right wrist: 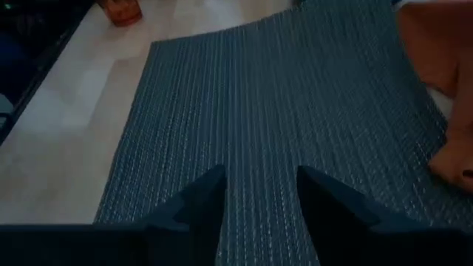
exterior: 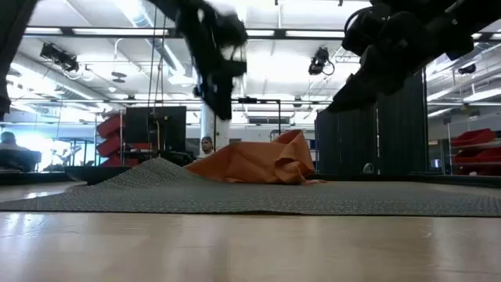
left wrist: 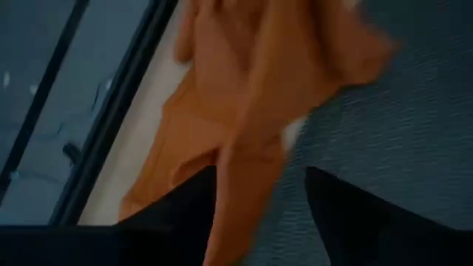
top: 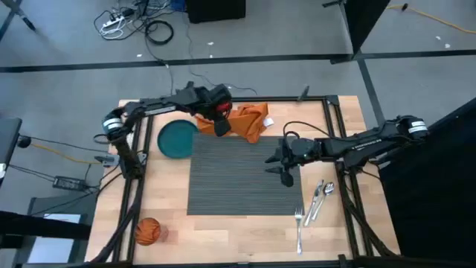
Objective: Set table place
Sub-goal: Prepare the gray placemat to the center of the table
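Teal plate (top: 177, 139) sits bare on the table (top: 245, 227), touching the placemat's (top: 242, 175) far-left corner. Orange cup (top: 147, 231) lies on its side at the near-left corner; can't tell if anything's in it. Orange napkin (top: 250, 121) is bunched on the mat's far edge.

Left gripper (top: 221, 127) is above the napkin's left end. Its wrist view shows fingers (left wrist: 188, 214) parted w/ an orange fold between them; grip not clear.

Right gripper (top: 286, 177) hovers over the mat's right side, fingers (right wrist: 196, 203) apart, nothing held.

Only the high view shows the fork (top: 299, 227), knife (top: 315, 201) and spoon (top: 325, 195), right of the mat. Low view shows the mat's far-left part lifted off the table.
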Available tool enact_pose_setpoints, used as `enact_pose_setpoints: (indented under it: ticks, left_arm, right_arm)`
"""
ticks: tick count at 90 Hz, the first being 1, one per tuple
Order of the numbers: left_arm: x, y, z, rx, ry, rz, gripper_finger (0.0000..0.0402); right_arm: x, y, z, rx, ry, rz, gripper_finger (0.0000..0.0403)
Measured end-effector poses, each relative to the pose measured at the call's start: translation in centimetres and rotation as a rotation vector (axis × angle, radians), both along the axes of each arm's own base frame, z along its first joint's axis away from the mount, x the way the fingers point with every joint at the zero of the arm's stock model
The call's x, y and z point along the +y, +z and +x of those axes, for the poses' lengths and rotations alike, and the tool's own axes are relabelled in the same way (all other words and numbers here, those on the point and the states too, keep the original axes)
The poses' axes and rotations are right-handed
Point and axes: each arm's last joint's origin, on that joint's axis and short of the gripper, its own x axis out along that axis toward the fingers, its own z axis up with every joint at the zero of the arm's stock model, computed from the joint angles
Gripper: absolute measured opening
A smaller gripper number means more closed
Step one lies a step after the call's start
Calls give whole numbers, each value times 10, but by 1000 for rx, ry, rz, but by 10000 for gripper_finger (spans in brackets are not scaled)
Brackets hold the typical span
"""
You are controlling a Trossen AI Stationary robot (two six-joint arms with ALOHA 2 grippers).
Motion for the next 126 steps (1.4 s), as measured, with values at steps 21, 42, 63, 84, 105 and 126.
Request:
enact_pose_setpoints:
  ticks: [21,42,63,84,105,126]
  left_arm:
    - [-88,3,8,36,-101,-52,203]
    - [-172,-68,6,62,-44,-46,202]
    - [-217,-120,-13,-72,-17,-132,202]
    - [-236,-156,-29,-15,10,-154,202]
    - [-267,-160,-36,-42,-7,-203,202]
    - [-279,-155,-39,-28,-12,-195,202]
  right_arm:
    - [11,-7,-2,69,72,80,146]
    - [35,-44,9,212,20,32,134]
    - [43,-69,25,314,-28,-10,121]
    - [55,-83,37,355,-10,-14,119]
    - [82,-82,35,358,63,33,117]
    - [79,-69,30,344,72,33,115]
